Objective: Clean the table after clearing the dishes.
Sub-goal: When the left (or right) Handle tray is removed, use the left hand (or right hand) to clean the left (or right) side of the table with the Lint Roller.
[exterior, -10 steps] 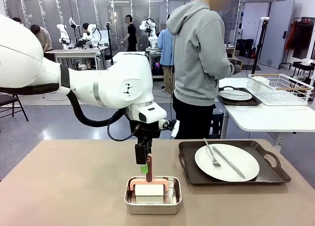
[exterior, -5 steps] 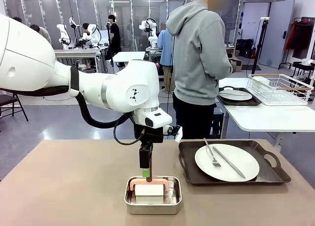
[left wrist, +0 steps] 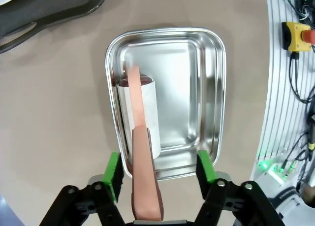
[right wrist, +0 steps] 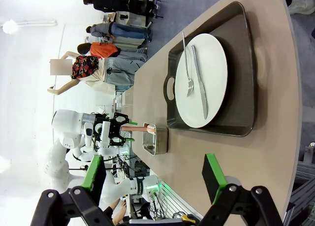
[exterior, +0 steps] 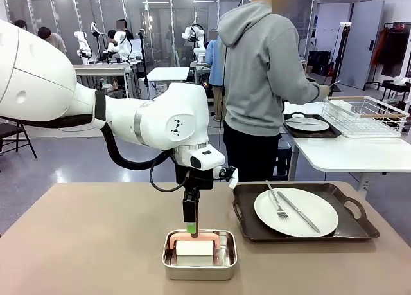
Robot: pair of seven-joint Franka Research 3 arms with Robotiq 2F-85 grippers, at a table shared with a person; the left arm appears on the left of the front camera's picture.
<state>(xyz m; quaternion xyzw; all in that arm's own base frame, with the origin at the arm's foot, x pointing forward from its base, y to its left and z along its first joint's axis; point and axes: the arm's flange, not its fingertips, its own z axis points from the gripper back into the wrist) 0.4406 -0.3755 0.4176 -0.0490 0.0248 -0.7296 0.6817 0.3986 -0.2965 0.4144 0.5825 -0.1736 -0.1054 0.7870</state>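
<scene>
Pan (exterior: 199, 273), square and steel, sits at the near edge of the bench (exterior: 83, 243) and holds a wiping tool (left wrist: 142, 117) with a white head; its salmon-pink handle (left wrist: 146, 186) stands up out of the pan. The left fingers (left wrist: 114, 173) hang just above, spread apart with one green pad on each side of that handle and a gap on both sides, so nothing is gripped. The step in hand looks like taking up the tool. The next move calls for a short descent, a squeeze on the handle, then a straight lift clear of the pan wall before any sweep across the brown top. The right fingers (right wrist: 93, 179) are also spread wide and empty, aimed along the bench. Just beyond the pan, to its right, a dark tray (exterior: 247, 227) carries a white plate (exterior: 314, 211) with a fork (exterior: 276, 202) and knife (exterior: 298, 211), so clearing appears only half finished and wiping there must wait. Farther off, a person in a grey hoodie (exterior: 257, 83) faces the white table (exterior: 340, 153), where a second plate (exterior: 307, 124) rests on another tray (exterior: 331, 134) beside a wire rack (exterior: 366, 115).
</scene>
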